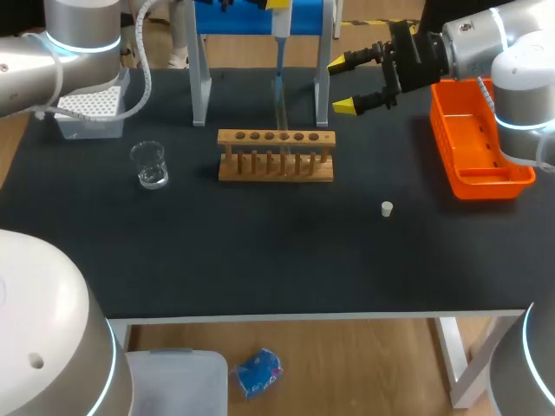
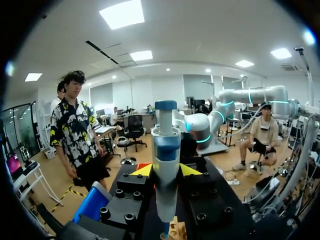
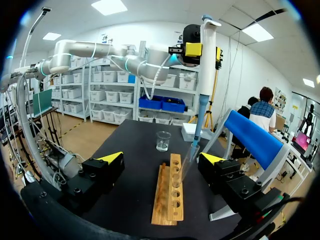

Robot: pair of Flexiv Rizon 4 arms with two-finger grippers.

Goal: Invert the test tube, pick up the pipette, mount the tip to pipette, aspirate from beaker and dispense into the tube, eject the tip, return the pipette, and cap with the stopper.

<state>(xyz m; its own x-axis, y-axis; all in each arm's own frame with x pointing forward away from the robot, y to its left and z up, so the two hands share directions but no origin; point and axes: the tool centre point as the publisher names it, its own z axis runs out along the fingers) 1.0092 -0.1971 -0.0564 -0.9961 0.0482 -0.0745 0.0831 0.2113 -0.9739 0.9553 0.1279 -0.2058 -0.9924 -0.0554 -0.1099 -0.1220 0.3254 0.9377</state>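
The pipette [image 2: 165, 155] stands upright in my left end effector [image 2: 165, 171], clamped between the two yellow fingertips, one on each side of its body. Its thin tip points down at the mouth of the glass test tube [image 3: 187, 162]. I cannot tell whether the tip is actually inside. The tube sits tilted in one hole of the wooden rack [image 1: 276, 156], which lies near the middle of the bench [image 1: 260, 251].

My right end effector [image 1: 341, 84] hangs off the rack's right end, above the bench. Its fingers are spread wide, hold nothing and point toward the pipette and tube. It is clear of both, and from its own camera the rack stretches away ahead between the fingers.

The beaker [image 1: 150, 163] stands to the left of the rack, apart from it. The small white stopper [image 1: 387, 208] lies alone on the bench in front of the rack's right end. A box of tips [image 1: 87, 108] sits at the back left, under my left arm. An orange tray [image 1: 455, 165] rests at the right edge, under my right arm.
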